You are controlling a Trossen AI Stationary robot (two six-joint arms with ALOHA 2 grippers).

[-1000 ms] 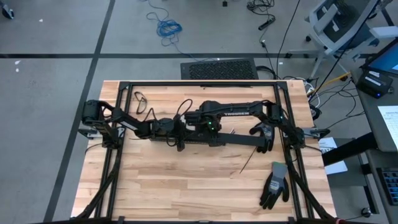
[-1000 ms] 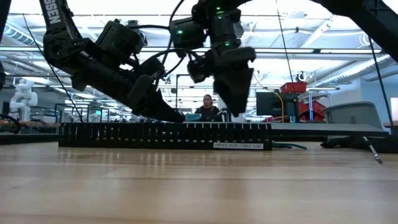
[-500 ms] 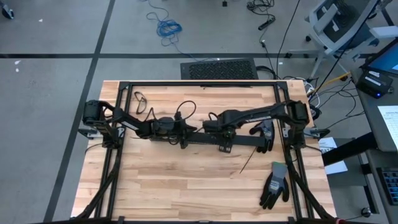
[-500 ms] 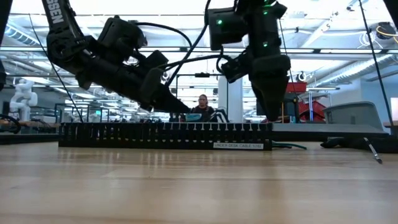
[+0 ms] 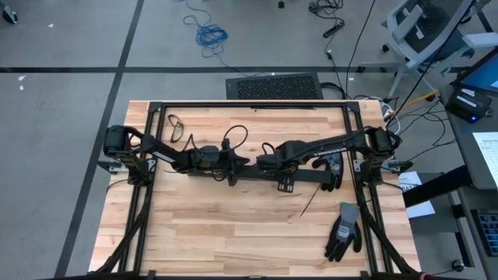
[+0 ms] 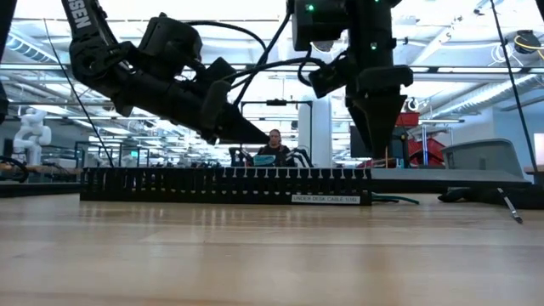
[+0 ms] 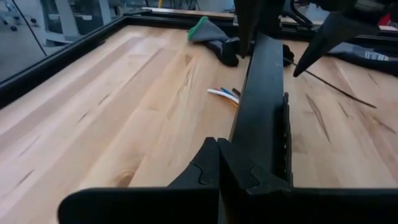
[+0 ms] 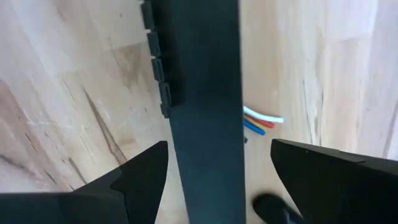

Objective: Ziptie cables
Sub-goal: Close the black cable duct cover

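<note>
Left claw (image 7: 219, 163) pressed together above long black slotted cable tray (image 5: 257, 175), right claw (image 8: 217, 165) spread astride it, coloured thin wires (image 8: 262, 121) beside tray on wooden surface (image 5: 233, 225).

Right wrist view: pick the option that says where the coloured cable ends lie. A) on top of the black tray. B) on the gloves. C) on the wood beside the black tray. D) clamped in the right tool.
C: the cables stick out from the edge of the long black tray onto the bare wooden table, while the right tool hangs open astride the tray, holding nothing.
</note>
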